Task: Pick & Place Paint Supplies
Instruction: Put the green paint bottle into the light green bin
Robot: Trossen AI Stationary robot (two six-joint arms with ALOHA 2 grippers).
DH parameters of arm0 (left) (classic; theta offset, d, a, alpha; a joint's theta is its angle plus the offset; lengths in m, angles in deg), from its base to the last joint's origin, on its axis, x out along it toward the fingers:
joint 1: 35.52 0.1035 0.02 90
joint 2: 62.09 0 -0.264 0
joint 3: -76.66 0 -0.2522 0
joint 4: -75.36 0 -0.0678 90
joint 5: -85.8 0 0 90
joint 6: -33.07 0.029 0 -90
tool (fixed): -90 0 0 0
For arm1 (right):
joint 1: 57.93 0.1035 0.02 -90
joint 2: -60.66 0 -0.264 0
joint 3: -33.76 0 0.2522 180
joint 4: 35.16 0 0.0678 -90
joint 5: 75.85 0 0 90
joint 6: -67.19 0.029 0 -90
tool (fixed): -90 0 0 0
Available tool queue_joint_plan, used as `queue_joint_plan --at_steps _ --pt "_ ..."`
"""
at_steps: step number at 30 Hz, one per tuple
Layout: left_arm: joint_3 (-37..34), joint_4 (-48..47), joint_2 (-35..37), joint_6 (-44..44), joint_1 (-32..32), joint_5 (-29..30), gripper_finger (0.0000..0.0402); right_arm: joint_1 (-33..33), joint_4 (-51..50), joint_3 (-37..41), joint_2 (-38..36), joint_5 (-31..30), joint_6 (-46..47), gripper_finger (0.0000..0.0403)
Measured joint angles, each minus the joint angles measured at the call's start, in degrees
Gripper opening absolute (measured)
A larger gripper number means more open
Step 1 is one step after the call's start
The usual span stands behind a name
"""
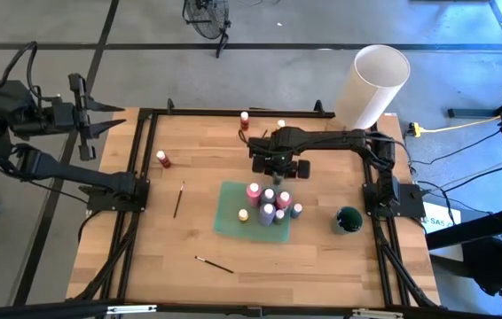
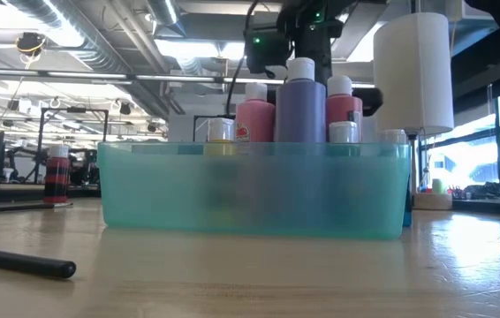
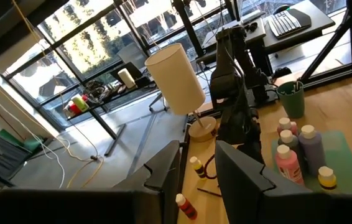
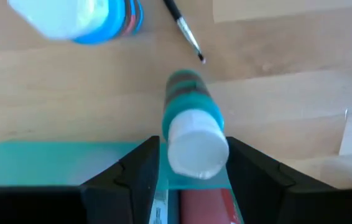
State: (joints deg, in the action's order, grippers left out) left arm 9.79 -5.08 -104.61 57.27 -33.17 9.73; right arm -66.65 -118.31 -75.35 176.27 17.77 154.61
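The right end effector (image 1: 277,171), fingers parted around but apparently not clamping a teal bottle (image 4: 191,127), hovers at the far edge of the green tray (image 1: 229,213); close the fingers on the bottle to grasp it.

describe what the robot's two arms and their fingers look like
Both arms are black, built of jointed segments with black cables looped along them. The left gripper ends in two thin, pointed dark fingers. The right gripper has broad, angular black fingers, and a small green light shows on its wrist.
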Motion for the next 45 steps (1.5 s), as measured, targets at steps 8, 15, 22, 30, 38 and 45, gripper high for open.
queue_joint_plan --at_steps 8,15,22,30,38,45 --pt "0.0 0.1 -0.1 0.6 0.0 1.0 0.0098 -1.0 0.2 0.0 0.0 -0.8 -0.5 0.0183" --pt "0.0 0.2 -0.1 2.1 0.0 1.0 0.0098 -1.1 1.5 0.0 0.0 0.2 -0.9 0.018" --pt "0.0 0.0 0.2 3.1 0.0 1.0 0.0098 -1.1 1.4 0.0 0.0 0.2 0.1 0.0149" --pt "0.0 -1.5 1.5 2.9 0.0 1.6 0.0098 -1.1 1.4 0.0 0.0 0.1 0.2 0.0126" --pt "0.0 -5.5 3.5 0.5 0.0 1.9 0.0098 -1.1 1.2 0.0 0.0 0.9 -0.6 0.0126" --pt "0.0 -8.6 5.5 -1.8 0.0 2.1 0.0098 -1.1 0.4 0.0 0.0 0.9 -4.4 0.0125"
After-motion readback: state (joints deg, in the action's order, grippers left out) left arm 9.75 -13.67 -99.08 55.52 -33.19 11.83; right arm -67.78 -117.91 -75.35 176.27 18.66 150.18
